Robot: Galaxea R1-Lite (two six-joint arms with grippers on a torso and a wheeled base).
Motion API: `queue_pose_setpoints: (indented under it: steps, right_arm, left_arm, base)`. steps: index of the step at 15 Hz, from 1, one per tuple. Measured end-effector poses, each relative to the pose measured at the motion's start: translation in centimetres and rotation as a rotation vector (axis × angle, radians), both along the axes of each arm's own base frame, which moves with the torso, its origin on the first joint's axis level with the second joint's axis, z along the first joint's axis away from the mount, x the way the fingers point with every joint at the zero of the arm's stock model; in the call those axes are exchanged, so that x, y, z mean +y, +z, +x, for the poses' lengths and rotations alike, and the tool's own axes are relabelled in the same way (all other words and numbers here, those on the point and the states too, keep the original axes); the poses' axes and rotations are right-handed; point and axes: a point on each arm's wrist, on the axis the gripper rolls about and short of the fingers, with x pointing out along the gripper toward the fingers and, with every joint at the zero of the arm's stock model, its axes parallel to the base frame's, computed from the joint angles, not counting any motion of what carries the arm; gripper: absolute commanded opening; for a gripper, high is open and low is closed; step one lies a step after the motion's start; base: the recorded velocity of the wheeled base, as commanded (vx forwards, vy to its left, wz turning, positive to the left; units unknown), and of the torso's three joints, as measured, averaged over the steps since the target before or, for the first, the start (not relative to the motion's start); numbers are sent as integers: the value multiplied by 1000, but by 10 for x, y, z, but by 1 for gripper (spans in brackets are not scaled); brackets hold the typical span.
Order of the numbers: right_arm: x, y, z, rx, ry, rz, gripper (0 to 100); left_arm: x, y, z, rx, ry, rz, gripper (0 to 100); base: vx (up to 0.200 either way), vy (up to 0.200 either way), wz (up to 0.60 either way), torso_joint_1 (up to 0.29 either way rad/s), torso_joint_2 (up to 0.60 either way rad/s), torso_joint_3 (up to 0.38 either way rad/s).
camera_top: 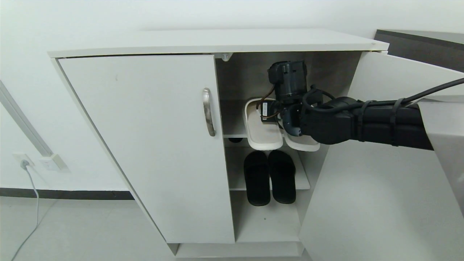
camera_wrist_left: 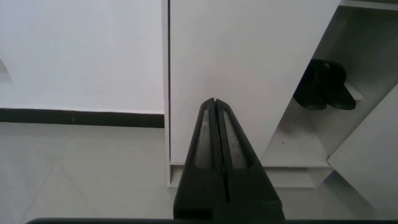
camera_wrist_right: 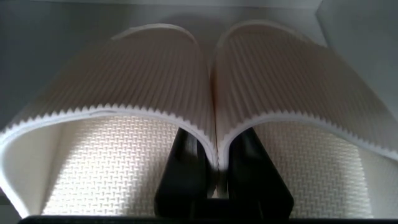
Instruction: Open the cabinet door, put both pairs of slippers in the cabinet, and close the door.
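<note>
The white cabinet has its right door swung open and its left door closed. A pair of black slippers lies side by side on the lower shelf. A pair of white slippers rests on the upper shelf, heels hanging over its front edge. My right gripper is shut on the white slippers, pinching their two inner strap edges together. My left gripper is shut and holds nothing, low in front of the closed left door.
The left door carries a metal handle near its inner edge. A wall socket with a cable sits low on the left wall. Bare floor lies in front of the cabinet. The open right door stands close beside my right arm.
</note>
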Motion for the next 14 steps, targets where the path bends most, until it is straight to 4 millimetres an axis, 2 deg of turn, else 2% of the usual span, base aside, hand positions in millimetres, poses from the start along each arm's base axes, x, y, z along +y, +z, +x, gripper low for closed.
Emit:
queue_pose_setpoints:
  steps: [7, 14]
  right_arm:
    - [-1, -14, 12, 46, -18, -39, 0]
    - [-3, -16, 15, 41, -24, -34, 0]
  left_arm:
    - [0, 0, 0, 0, 0, 0, 0]
    - [0, 0, 0, 0, 0, 0, 0]
  base:
    - [0, 0, 0, 0, 0, 0]
    - [0, 0, 0, 0, 0, 0]
